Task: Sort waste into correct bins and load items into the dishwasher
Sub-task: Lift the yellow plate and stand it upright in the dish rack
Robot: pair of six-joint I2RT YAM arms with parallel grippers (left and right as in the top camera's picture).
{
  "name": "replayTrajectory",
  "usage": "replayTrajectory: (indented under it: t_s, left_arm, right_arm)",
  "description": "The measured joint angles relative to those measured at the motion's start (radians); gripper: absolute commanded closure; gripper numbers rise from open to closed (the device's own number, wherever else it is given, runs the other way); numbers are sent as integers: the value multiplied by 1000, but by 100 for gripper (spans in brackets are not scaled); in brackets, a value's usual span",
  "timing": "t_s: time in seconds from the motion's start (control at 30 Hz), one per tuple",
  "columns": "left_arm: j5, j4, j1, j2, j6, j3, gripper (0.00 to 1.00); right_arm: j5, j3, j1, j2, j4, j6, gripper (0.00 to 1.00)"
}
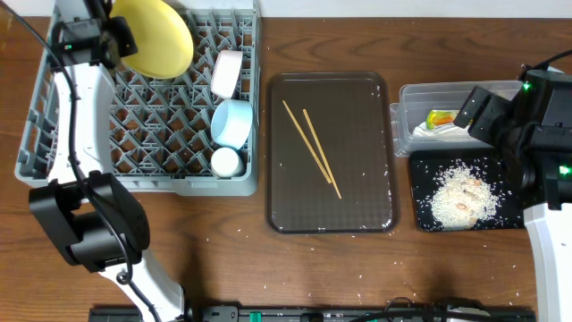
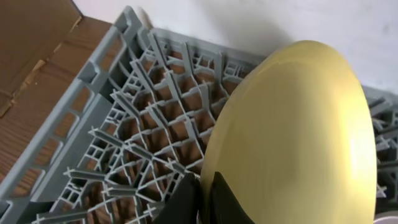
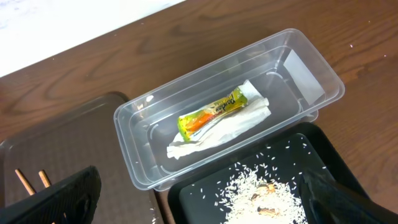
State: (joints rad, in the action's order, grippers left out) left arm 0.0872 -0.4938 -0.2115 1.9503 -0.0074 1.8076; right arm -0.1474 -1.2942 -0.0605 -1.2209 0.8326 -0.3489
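Where the left gripper point(image 2: 205, 190) pinches shut, the rim of the pale yellow plate point(image 2: 298, 137) sits clamped between its two dark fingers point(image 2: 180, 202). The plate rises away from them, tilted on edge, over the grey dish rack point(image 2: 124, 124). Below and ahead of the jaws stand the rack's upright pegs; whether the plate's lower edge touches any of them I cannot tell. Seen from overhead, the plate is at the rack's far edge, right against the gripper. Further along the rack from these jaws, near its other side wall, are a white bowl point(image 1: 227, 73) on edge, a light blue bowl point(image 1: 232, 121) and a small white cup point(image 1: 225, 162), one after another in a row.

The right gripper point(image 3: 199, 186) hangs with its jaws spread wide and nothing between them. Straight ahead of the jaws is the clear tub point(image 3: 311, 68), holding the green-and-yellow wrapper point(image 3: 211, 115), which lies on the crumpled napkin point(image 3: 239, 124). Directly beneath the jaws is the black tray point(image 3: 189, 196), touching the tub's near wall and heaped with rice point(image 3: 261, 186). Out past one finger, on the side toward the rack, lies the brown serving tray point(image 3: 62, 137) with two chopsticks point(image 1: 311, 150) loose on it — well apart from both grippers. A few stray grains dot the table point(image 1: 223, 241).
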Motion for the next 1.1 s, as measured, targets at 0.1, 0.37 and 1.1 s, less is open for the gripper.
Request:
replayTrajectory:
  t_s: [0.1,0.37,1.1]
  left_arm:
    - [22,0,18,0,13,-6,93]
    - [70,-1,21,0,31,-16,93]
    - [172,21,120,0,54,-69,92]
  right_arm:
    - [0,0,0,0,0,0,1]
    - [0,0,0,0,0,0,1]
    - [0,0,0,0,0,0,1]
